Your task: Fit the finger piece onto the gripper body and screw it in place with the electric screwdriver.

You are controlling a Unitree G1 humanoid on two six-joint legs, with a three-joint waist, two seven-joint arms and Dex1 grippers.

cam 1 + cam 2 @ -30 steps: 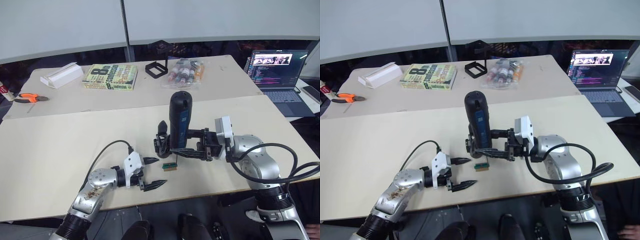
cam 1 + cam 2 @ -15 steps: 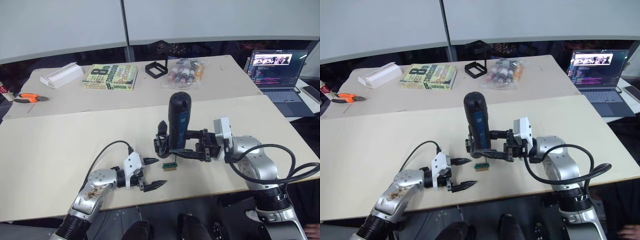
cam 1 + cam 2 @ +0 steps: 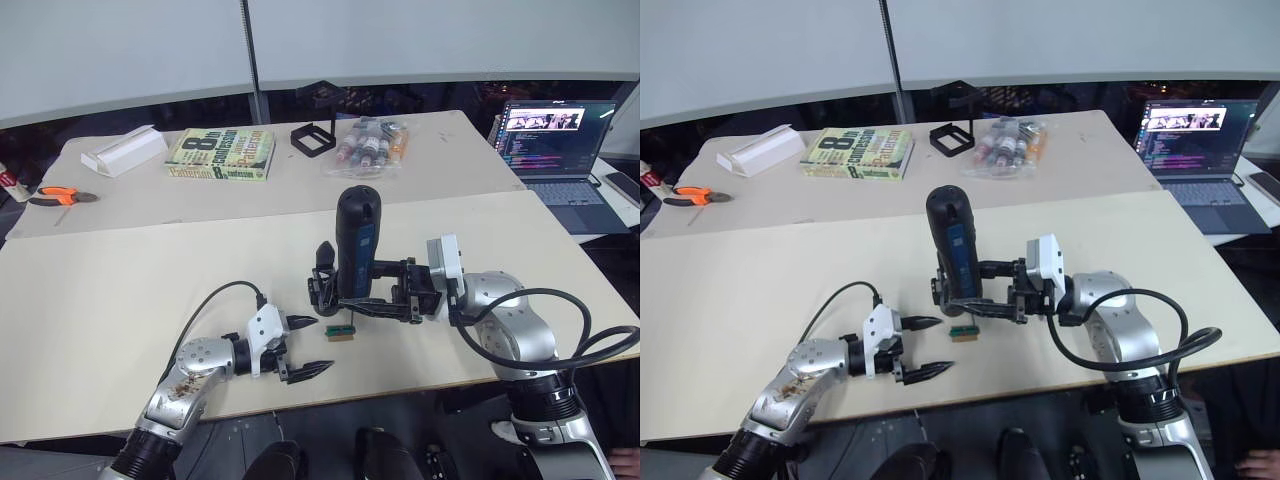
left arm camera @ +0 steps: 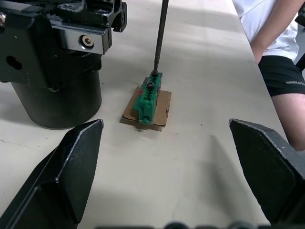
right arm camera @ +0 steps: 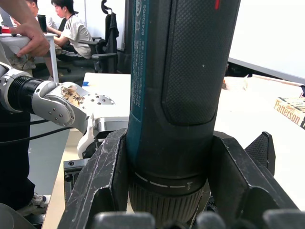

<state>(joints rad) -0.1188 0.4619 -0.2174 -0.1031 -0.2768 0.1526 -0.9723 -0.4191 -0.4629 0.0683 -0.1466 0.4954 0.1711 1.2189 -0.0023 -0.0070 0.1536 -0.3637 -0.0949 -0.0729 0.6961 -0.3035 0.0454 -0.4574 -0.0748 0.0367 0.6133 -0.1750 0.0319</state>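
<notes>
The right gripper (image 3: 352, 302) is clamped around the lower barrel of the electric screwdriver (image 3: 356, 246), holding it upright with the thin metal bit pointing down. From the left wrist camera the bit tip sits right on a screw head on top of the little green block (image 4: 148, 100), which stands on a tan square of card.

The left gripper (image 3: 311, 345) is spread wide, holding nothing, hovering just above the table to the left of that block.

What worries me: the block is tiny, light and loose on a smooth cream table (image 3: 120, 290). If the driver spins or presses off-axis, I'd guess the block skates or tips and the bit cams out of the screw. The screwdriver is tall and top-heavy and gripped low down, so any tilt gets bigger at the tip. The free gripper isn't bracing anything.

The gripper body (image 3: 322, 280) stands just behind the block, close beside the screwdriver: black plastic, rounded base, metal bracket bits, a pointed finger sticking up. I can't pick out the loose finger piece.

The driver is matte black with a textured grip, a blue side strip, and a ribbed collar near the nose. The robot's fingers (image 4: 66, 164) are smooth, hard-looking black wedges.
</notes>
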